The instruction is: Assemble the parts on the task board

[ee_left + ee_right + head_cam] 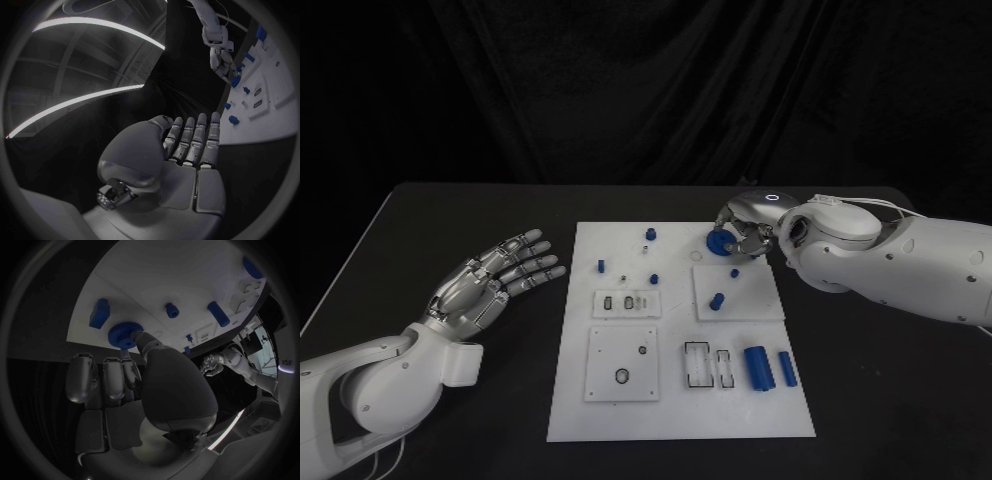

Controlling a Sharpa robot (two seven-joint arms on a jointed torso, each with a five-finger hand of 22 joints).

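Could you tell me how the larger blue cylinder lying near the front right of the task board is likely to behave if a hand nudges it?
The larger blue cylinder lies on its side on the flat task board, so it would probably roll if pushed across its length. It looks like solid, rigid plastic, likely stiff and light. A smaller blue cylinder lies close beside it, so a roll that way might bump it.
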